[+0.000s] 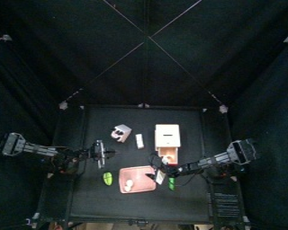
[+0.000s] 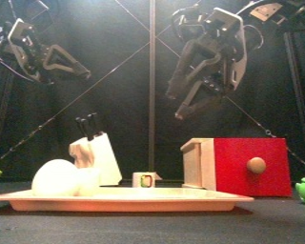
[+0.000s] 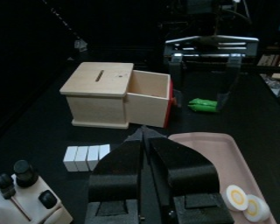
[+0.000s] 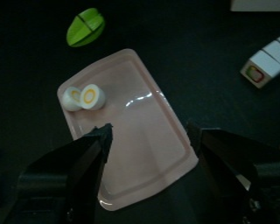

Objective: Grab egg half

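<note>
From above, the right gripper hangs over the flat pink square tray; the left gripper sits beside the tray.

In front, the small white rounded egg half lies below, left of the right gripper.

The left wrist view shows its jaws pressed together, the egg half just right of them.

The right wrist view shows jaws spread wide, empty, the egg half just beyond them on the tray.
</note>
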